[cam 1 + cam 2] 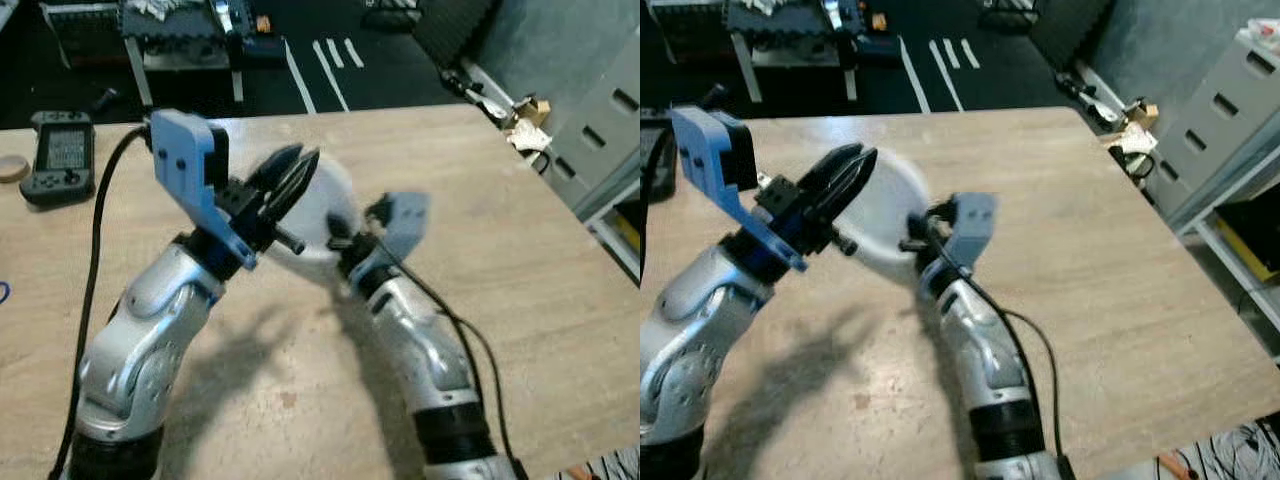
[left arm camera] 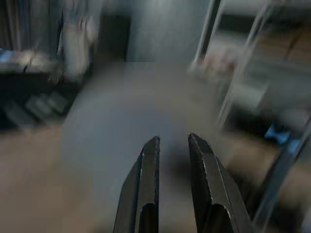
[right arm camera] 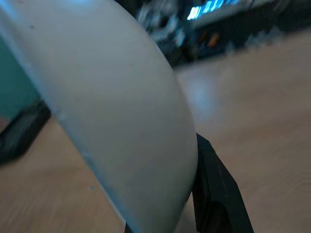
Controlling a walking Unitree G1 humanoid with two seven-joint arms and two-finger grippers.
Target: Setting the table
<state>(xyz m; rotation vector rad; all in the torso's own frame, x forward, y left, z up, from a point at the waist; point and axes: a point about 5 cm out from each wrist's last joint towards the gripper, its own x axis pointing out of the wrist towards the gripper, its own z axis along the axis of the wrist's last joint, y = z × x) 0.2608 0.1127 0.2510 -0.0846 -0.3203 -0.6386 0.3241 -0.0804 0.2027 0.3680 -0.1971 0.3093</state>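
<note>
Right jaws [image 1: 345,238] apparently pinch the white plate's [image 1: 325,205] rim above the table [image 1: 500,240].

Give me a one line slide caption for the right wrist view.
Right gripper clamps the rim of a round white plate, held tilted above the light wooden table.

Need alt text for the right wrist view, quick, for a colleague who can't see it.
A tilted white plate, blurred and very close, is clamped at its rim by the right gripper, one black finger showing beneath its edge. Behind lies the light wooden table.
</note>
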